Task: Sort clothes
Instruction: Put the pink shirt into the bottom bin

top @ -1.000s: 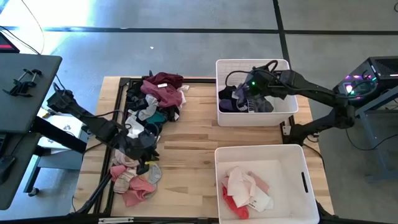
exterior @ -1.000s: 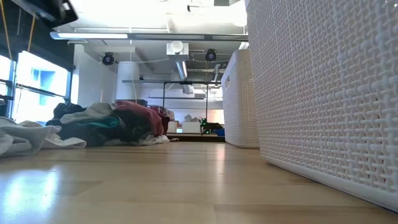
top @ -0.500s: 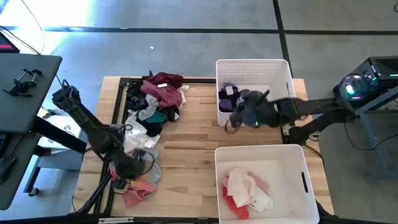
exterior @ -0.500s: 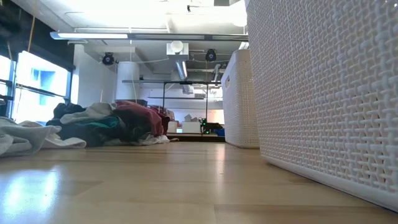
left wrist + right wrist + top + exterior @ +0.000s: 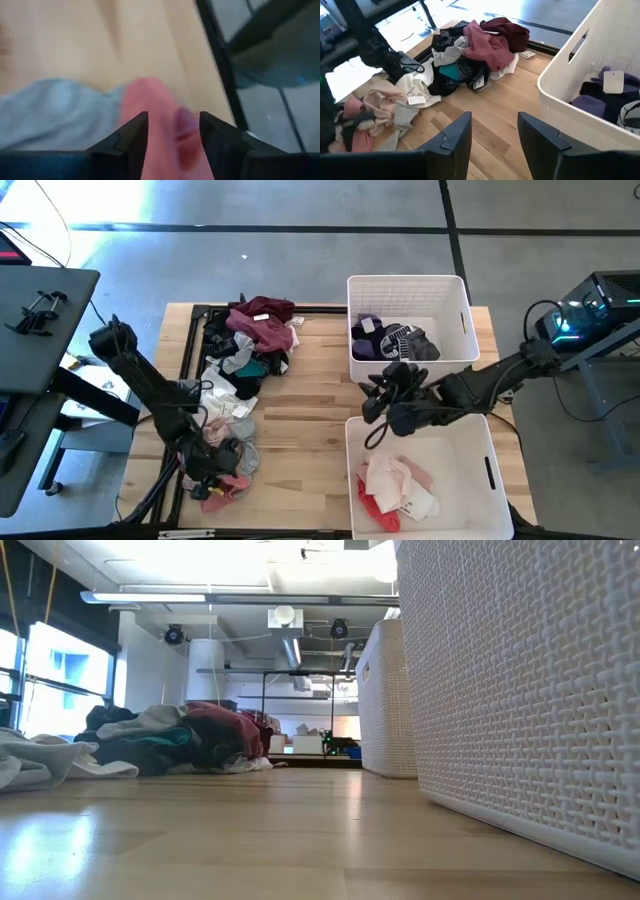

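Pink cloth (image 5: 160, 117) lies directly between the left gripper's (image 5: 212, 470) jaws, which stand apart and hold nothing — the wrist view shows the fabric just beyond the fingertips, with a grey piece (image 5: 55, 112) beside it. This gripper hangs low over the near end of the clothes (image 5: 240, 370), a long heap on the tabletop (image 5: 300, 405) running from maroon and black garments at the far end to pale and pink ones under the jaws.

The right gripper (image 5: 385, 402) is empty too, jaws apart, poised over bare wood between the two bins. Behind it the far bin (image 5: 405, 285) holds dark and purple pieces (image 5: 392, 340); ahead of it the near bin (image 5: 470, 430) holds white and red ones (image 5: 395, 485).

By the look of it, the step in hand is a fresh pick from the heap. The next move calls for the left jaws to sink onto the pink cloth and close on that one piece — taking care not to drag the grey neighbour up with it — then carry it to the light-coloured bin.
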### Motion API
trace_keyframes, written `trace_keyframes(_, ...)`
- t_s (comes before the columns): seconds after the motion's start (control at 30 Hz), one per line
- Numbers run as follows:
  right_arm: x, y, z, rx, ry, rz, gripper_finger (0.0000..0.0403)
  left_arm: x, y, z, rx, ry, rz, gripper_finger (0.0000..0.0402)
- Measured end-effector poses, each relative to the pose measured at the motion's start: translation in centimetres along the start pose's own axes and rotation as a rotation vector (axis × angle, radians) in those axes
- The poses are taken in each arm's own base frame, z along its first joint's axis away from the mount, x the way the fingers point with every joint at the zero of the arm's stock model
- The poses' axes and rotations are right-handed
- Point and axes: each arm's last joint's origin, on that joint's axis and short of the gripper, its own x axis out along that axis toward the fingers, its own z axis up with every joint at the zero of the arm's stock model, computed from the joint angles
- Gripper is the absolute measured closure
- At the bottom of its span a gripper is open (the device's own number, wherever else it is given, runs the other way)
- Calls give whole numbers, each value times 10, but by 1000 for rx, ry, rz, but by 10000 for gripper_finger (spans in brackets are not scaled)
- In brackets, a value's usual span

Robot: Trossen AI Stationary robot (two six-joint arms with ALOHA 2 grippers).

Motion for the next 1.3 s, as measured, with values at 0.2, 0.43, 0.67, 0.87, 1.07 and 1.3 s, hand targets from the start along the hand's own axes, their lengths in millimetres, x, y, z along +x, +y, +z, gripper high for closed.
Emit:
trace_keyframes(0.2, 6, 4, -1, 23, -6, -2, 256, 22, -2, -9, 65, 75, 3, 248)
trace_keyframes(0.43, 6, 6, 0, 41, -18, 15, 256, 34, 1, -14, 42, 124, 33, 338)
trace_keyframes(0.67, 5, 15, 6, 102, -56, 81, 256, 19, 2, -8, 5, 141, 71, 392)
trace_keyframes(0.87, 2, 28, 17, 67, -138, 185, 256, -20, 2, 28, 108, 98, 242, 398)
trace_keyframes(1.07, -3, 41, 30, -70, -216, 324, 256, -54, 0, 66, 249, 35, 329, 400)
trace_keyframes(1.3, 5, 50, 24, -164, -195, 383, 256, -93, 3, 117, 343, -113, 436, 401)
